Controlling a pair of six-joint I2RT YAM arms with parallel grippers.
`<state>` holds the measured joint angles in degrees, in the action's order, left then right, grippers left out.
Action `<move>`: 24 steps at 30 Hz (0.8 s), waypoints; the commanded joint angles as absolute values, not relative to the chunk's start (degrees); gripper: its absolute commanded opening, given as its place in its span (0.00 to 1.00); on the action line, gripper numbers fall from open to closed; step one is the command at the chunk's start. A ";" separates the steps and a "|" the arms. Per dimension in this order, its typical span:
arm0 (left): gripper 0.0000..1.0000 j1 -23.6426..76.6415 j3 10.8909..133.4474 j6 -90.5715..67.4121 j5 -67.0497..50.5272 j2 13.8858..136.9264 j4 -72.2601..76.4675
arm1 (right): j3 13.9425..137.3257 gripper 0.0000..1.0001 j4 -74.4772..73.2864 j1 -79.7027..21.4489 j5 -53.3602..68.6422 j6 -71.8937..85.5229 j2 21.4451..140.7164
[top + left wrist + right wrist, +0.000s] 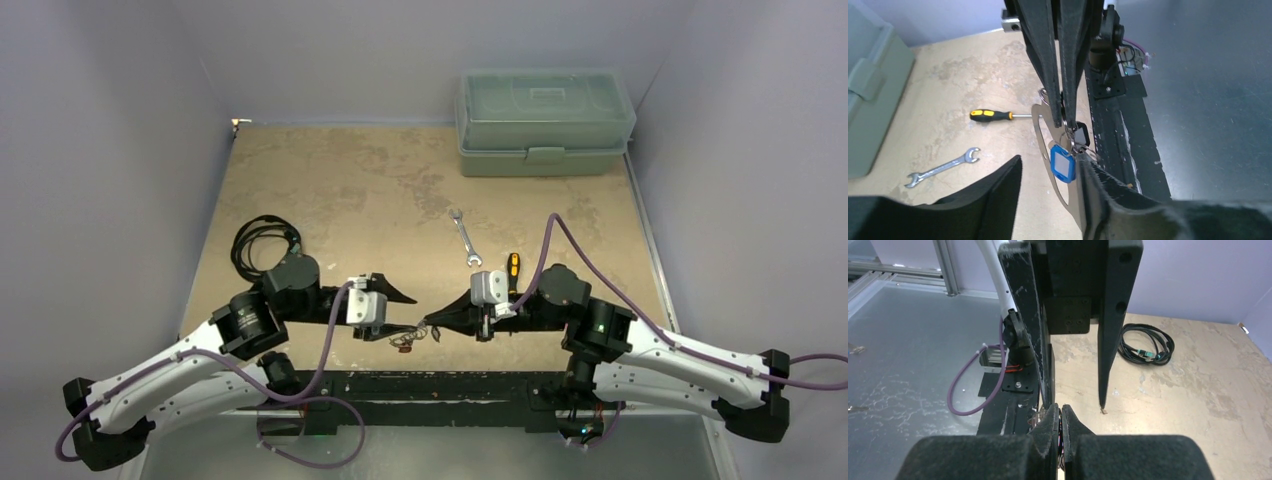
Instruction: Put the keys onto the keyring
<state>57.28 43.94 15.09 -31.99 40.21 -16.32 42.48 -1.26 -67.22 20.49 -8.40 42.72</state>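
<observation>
The keyring (1040, 122) is a flat grey metal plate held on edge above the table's near edge. My right gripper (1060, 412) is shut on it; in the left wrist view its black fingers (1048, 60) come down from the top. A blue-headed key (1063, 164) and a black-headed one (1081, 135) hang from the plate's clips. More keys (405, 340) dangle below it in the top view. My left gripper (1049, 159) is open, and the plate and the blue key lie between its fingers, against the right-hand one.
A yellow-and-black-handled screwdriver (513, 272) and a silver wrench (464, 236) lie behind the right arm. A coiled black cable (262, 240) sits at the left. A green toolbox (545, 120) stands at the back right. The black base rail (1113, 130) runs under the grippers.
</observation>
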 commanded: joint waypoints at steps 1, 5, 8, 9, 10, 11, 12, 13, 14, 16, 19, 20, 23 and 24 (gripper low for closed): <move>0.47 55.78 45.28 9.82 -31.64 37.80 -10.53 | 42.03 0.00 6.87 -67.41 19.02 -6.78 41.93; 0.50 55.09 44.49 5.63 -31.60 36.19 -6.93 | 41.50 0.00 8.36 -67.41 17.20 -6.60 41.56; 0.51 54.93 43.78 3.90 -30.42 35.77 -5.32 | 41.06 0.00 10.55 -67.41 15.54 -6.19 40.96; 0.50 54.94 43.77 3.51 -30.27 36.05 -5.16 | 40.90 0.00 11.36 -67.41 15.03 -6.14 40.76; 0.49 54.93 43.73 3.19 -30.25 36.55 -4.92 | 40.80 0.00 11.99 -67.41 14.18 -6.11 40.64; 0.46 54.93 43.70 2.49 -30.10 36.95 -4.35 | 40.76 0.00 12.66 -67.41 13.55 -6.07 40.51; 0.44 54.95 43.49 1.91 -29.92 37.38 -3.83 | 40.84 0.00 13.12 -67.41 12.90 -6.07 40.46; 0.43 54.93 43.31 1.52 -29.95 37.88 -3.39 | 40.83 0.00 13.54 -67.41 12.13 -6.02 40.53; 0.42 54.98 43.17 1.30 -30.10 38.27 -3.15 | 40.88 0.00 13.92 -67.41 11.35 -5.98 40.61; 0.43 54.95 43.03 1.15 -30.36 38.65 -2.59 | 40.87 0.00 14.72 -67.41 10.10 -5.89 40.87; 0.51 54.94 42.33 1.74 -29.25 38.23 -1.47 | 40.64 0.00 15.83 -67.41 9.24 -5.63 41.51; 0.53 54.93 42.02 2.28 -28.61 38.03 -1.37 | 40.70 0.00 16.02 -67.41 9.01 -5.56 41.67; 0.58 54.94 41.69 5.09 -27.63 37.71 -2.39 | 40.82 0.00 16.71 -67.41 8.14 -5.24 42.05; 0.58 54.93 41.73 5.67 -27.07 37.77 -2.78 | 40.84 0.00 16.85 -67.41 8.03 -5.13 42.17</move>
<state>55.13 41.89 3.05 -29.02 38.52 -4.78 40.66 11.38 -67.22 10.63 -6.02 42.13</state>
